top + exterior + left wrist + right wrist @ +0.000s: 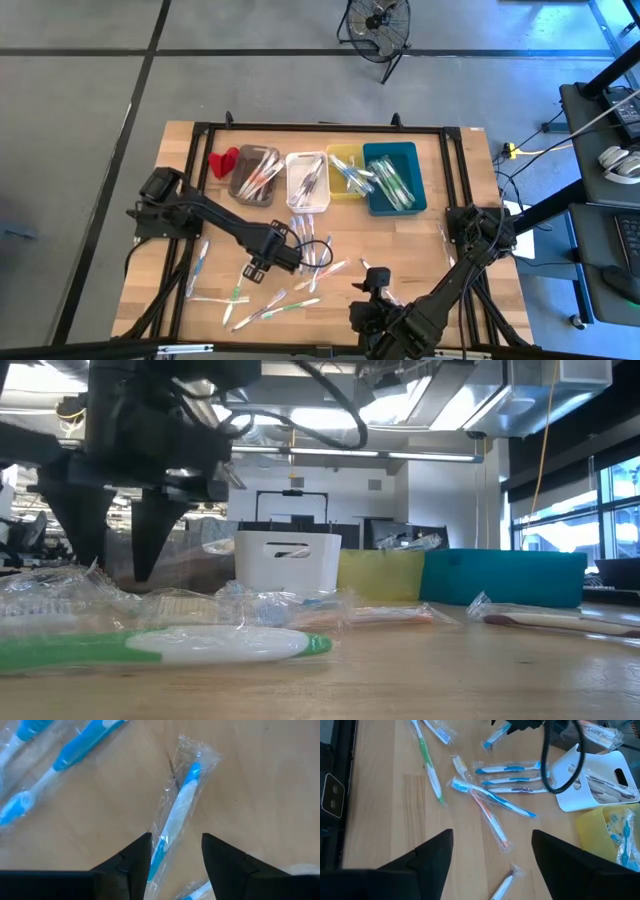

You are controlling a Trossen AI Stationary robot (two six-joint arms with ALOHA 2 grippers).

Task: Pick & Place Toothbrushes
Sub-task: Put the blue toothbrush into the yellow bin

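Grey floor point(90, 110), a fan point(378, 25), ceiling strip lights point(330, 453)

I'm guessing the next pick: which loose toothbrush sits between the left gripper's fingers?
The wrapped blue-and-white toothbrush, lying on the table between the open left gripper fingers; the other blue ones lie off to one side.

The wooden counter point(460, 250) carries four bins in a row: grey point(254, 176), white point(307, 181), yellow point(345, 171), teal point(394, 177). A red object point(222, 161) sits beside the grey bin. Wrapped toothbrushes point(270, 305) lie scattered near the white bin, on its arm side.
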